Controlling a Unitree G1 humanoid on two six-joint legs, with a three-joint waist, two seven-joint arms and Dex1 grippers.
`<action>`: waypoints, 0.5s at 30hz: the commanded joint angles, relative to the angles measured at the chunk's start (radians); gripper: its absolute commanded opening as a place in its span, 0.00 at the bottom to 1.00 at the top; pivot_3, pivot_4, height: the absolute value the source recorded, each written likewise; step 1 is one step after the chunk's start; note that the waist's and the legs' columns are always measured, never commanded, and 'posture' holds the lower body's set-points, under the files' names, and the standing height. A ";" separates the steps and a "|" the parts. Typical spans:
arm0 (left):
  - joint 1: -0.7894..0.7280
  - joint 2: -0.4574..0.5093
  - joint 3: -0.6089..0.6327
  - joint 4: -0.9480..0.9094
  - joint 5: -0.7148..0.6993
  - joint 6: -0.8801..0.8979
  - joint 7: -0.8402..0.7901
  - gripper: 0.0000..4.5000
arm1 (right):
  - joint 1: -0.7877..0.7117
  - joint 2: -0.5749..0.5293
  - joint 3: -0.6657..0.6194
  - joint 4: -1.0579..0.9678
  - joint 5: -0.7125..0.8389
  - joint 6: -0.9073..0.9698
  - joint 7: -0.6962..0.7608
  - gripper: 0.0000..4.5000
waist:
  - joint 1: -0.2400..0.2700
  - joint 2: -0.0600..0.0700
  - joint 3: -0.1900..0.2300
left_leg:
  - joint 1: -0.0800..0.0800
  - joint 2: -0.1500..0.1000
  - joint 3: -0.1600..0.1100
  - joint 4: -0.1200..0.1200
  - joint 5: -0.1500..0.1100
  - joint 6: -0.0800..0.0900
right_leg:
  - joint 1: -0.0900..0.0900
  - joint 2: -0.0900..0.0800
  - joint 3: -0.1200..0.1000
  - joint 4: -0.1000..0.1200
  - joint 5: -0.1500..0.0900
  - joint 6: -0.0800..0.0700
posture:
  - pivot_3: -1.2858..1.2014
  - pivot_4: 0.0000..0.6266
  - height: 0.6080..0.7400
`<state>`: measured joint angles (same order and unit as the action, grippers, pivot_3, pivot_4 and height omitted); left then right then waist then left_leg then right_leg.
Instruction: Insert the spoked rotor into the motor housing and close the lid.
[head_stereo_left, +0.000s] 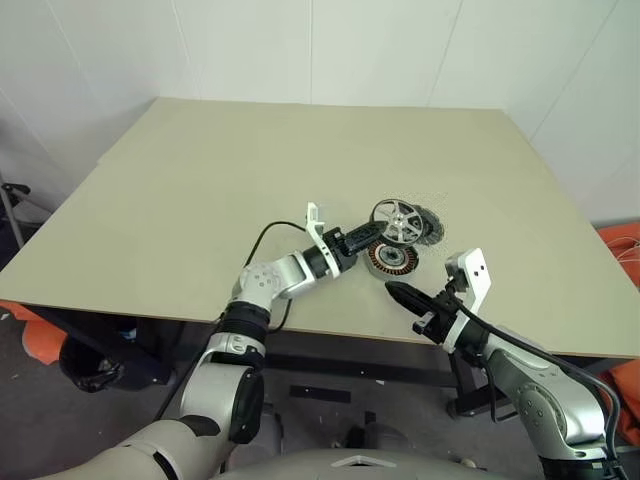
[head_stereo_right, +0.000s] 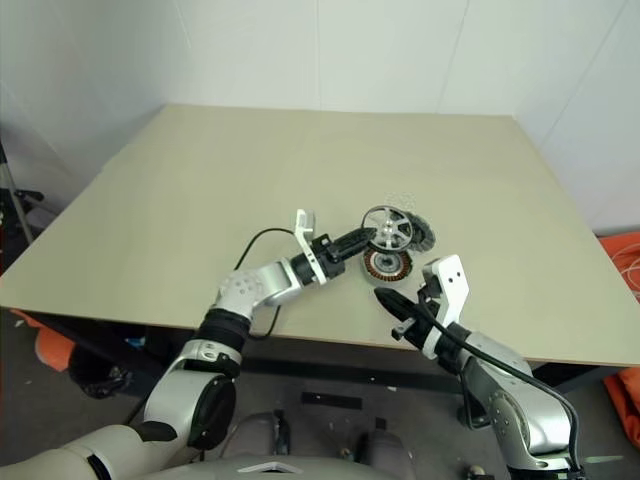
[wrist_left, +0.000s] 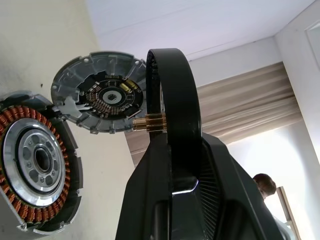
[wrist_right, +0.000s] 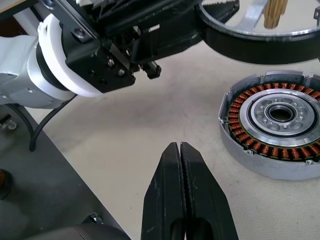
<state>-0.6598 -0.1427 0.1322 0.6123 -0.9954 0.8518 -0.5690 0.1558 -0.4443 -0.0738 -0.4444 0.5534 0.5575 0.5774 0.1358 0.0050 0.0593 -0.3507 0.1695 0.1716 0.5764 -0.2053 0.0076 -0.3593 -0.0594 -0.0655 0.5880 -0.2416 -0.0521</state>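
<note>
Left gripper (head_stereo_left: 372, 235): closed on the rotor (head_stereo_left: 397, 220) at its black rim; the wheel is held raised and tilted above the housing (head_stereo_left: 391, 259).
Right gripper (wrist_right: 180, 150): black fingers pressed fully together, nothing held, kept near the table (head_stereo_left: 200, 180) edge beside the housing.
Rotor: black outer ring, shiny silver spokes.
Housing: short grey metal cylinder, copper windings ringing a silver hub, flat on the table.
Lid (wrist_left: 97, 92): grey slotted disc, tilted up just behind the housing.

Silver-grey arms, black joints; white wrist collars, black cables; black-fingered left hand (head_stereo_left: 366, 240), right hand (head_stereo_left: 392, 289).
</note>
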 joint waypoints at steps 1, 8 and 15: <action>-0.077 -0.169 -0.003 0.005 -0.005 -0.024 -0.028 0.09 | -0.024 0.003 -0.006 -0.052 0.020 0.010 -0.014 0.00 | 0.000 0.000 0.000 | 0.000 0.000 0.000 0.000 0.000 0.000 | 0.000 0.000 0.000 0.000 0.000 0.000 | 0.52 0.00 1.00; -0.127 -0.188 -0.011 0.088 0.022 -0.077 -0.055 0.09 | -0.037 0.008 -0.003 -0.057 0.019 0.020 -0.026 0.00 | 0.001 0.000 0.000 | 0.000 0.000 0.000 0.000 0.000 -0.001 | 0.000 0.000 0.000 0.000 0.000 0.000 | 0.52 0.00 1.00; -0.170 -0.201 -0.016 0.161 0.051 -0.120 -0.085 0.09 | -0.040 0.010 -0.002 -0.054 0.018 0.015 -0.029 0.00 | 0.001 0.000 0.000 | 0.000 0.000 0.000 0.000 0.000 -0.001 | 0.000 0.000 0.000 0.000 0.000 0.000 | 0.52 0.00 1.00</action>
<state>-0.6974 -0.1426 0.1173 0.7787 -0.9434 0.7462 -0.6268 0.1332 -0.4367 -0.0686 -0.4513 0.5543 0.5798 0.5479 0.1372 0.0049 0.0594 -0.3507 0.1694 0.1715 0.5764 -0.2050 0.0070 -0.3593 -0.0595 -0.0655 0.5879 -0.2416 -0.0517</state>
